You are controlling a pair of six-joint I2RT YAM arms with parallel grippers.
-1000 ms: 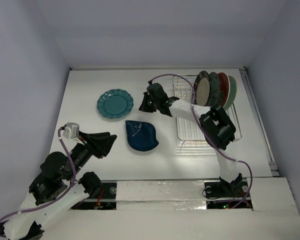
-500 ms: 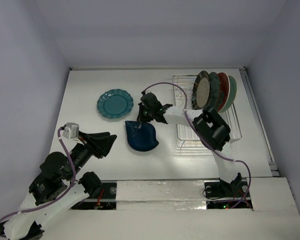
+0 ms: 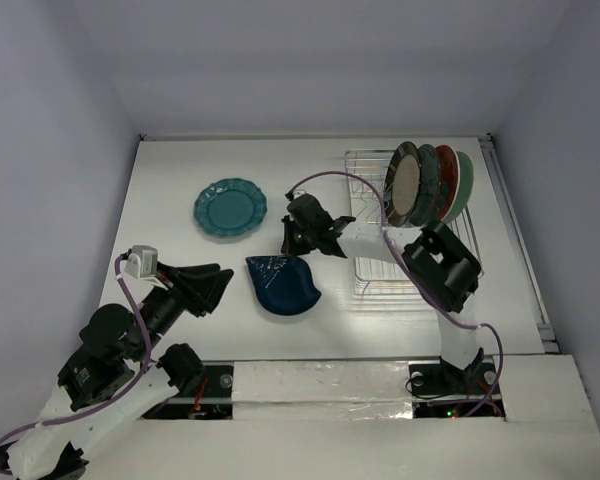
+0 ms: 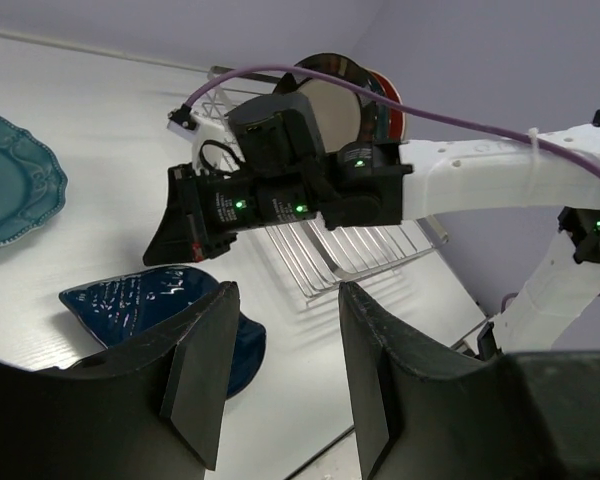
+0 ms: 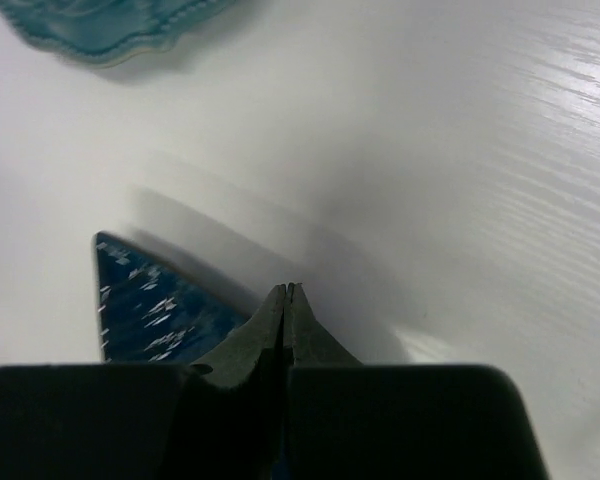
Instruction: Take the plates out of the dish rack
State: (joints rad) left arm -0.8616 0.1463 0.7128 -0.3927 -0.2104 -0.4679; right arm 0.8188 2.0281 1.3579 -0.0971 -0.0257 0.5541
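Plates [image 3: 429,178] in the dish rack [image 3: 400,270]: how many, and where?

Four, upright and packed face to face at the rack's far end. Seen from above, the cream-centred plate [image 3: 405,187] is leftmost. Next to it are the dark teal plate [image 3: 428,158] and the red plate [image 3: 447,170]. The pale green plate [image 3: 466,185] sits by the rack's right edge.

And the others?

Two lie flat on the table [image 3: 170,180], off the rack's left side. The dark blue leaf plate [image 3: 283,284] is near the rack's near-left corner. The teal scalloped plate [image 3: 230,208] is farther out from the rack, level with its far half.

Where is the right gripper [image 3: 290,243]?

Just left of the rack, over the leaf plate's far edge. Its fingers [image 5: 270,320] are pressed flat together with nothing between them. The wrist view is blurred, so I cannot tell whether the tips touch the plate or hang just above it.

And the left gripper [image 4: 285,300]?

Well apart from the rack, on the far side of the leaf plate from it. It points toward the rack with its fingers spread wide and nothing in them.
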